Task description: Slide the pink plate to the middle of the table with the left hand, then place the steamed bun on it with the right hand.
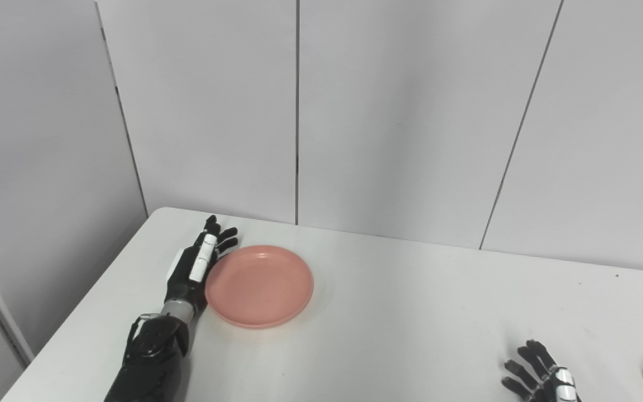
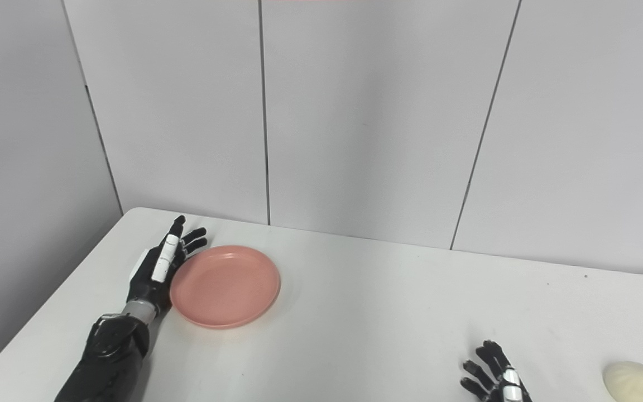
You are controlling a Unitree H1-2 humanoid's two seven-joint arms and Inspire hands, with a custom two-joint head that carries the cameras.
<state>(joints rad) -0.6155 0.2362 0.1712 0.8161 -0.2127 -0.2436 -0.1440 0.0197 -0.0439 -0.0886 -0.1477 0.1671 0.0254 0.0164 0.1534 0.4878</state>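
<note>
The left hand (image 1: 196, 271), fingers straight and apart, touches the left rim of the pink plate (image 1: 260, 286) near the bench's (image 1: 411, 312) far left corner. The right hand (image 2: 494, 375) lies spread at the near edge, and beside it the bun (image 2: 637, 379).

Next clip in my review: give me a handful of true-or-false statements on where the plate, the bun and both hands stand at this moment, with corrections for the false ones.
1. The round pink plastic plate lies empty on the white table. True.
2. The left hand rests flat on top of the plate. False: it stands at the plate's left rim, fingers extended.
3. The pale cream steamed bun sits at the table's near right, apart from the plate. True.
4. The right hand holds the bun. False: it is open, fingers spread, left of the bun and not touching it.
5. The plate is on the right half of the table. False: it lies on the left half.
</note>
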